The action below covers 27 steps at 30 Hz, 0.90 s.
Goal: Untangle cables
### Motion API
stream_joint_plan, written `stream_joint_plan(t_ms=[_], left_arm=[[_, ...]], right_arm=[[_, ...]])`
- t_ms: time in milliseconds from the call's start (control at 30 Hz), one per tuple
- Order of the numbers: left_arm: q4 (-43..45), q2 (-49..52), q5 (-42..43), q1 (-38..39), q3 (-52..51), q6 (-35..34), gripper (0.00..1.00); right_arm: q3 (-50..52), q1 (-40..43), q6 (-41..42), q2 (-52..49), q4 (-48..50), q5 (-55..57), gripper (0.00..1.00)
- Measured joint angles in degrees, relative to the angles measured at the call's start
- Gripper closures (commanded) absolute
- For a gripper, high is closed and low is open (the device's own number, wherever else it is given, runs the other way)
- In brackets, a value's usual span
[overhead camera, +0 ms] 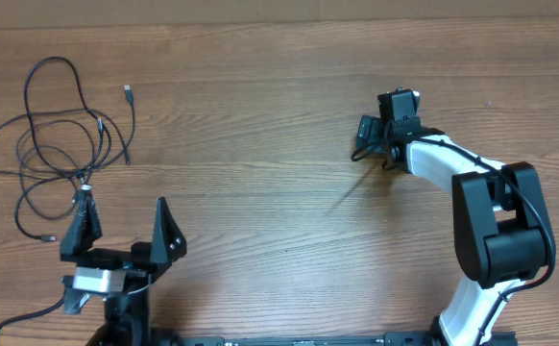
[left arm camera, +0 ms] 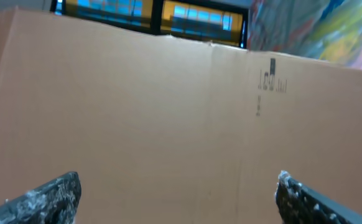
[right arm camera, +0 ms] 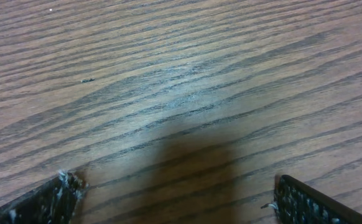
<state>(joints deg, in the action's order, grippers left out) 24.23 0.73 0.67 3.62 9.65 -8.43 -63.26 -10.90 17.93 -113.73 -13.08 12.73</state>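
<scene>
**Cables tangled at far left**

Cables (overhead camera: 85, 179) lie in loose loops on the table (overhead camera: 279, 211), far left. Their long axis runs near-to-far, with one plug tip pointing far. Left gripper (overhead camera: 124, 197) is released, just near them. Right gripper (right arm camera: 175, 186) is released, well apart at right.

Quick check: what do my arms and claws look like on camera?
Right arm: white links, bulky black joint housings, a thin black cable running along it. Left claw and right claw: black, tapered fingers, pads flecked with white. Left wrist carries a silver block.
</scene>
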Motion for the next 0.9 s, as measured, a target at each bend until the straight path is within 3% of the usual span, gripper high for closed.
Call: stream_joint_plan(t_ms=[333,500,733,900], left_arm=[[0.2,0.0,0.2,0.0,-8.4,0.0,0.01],[-8.0,0.0,0.2,0.0,-9.0,0.0,0.0],[-27.5,0.0,0.2,0.0,-9.2,0.0,0.0],[-28.6,0.0,0.2,0.0,-9.2,1.1,0.01]], right_arm=[[0.0,0.0,0.0,0.0,0.0,0.0,0.0],[0.0,0.0,0.0,0.0,0.0,0.0,0.0],[0.0,0.0,0.0,0.0,0.0,0.0,0.0],[0.0,0.0,0.0,0.0,0.0,0.0,0.0]])
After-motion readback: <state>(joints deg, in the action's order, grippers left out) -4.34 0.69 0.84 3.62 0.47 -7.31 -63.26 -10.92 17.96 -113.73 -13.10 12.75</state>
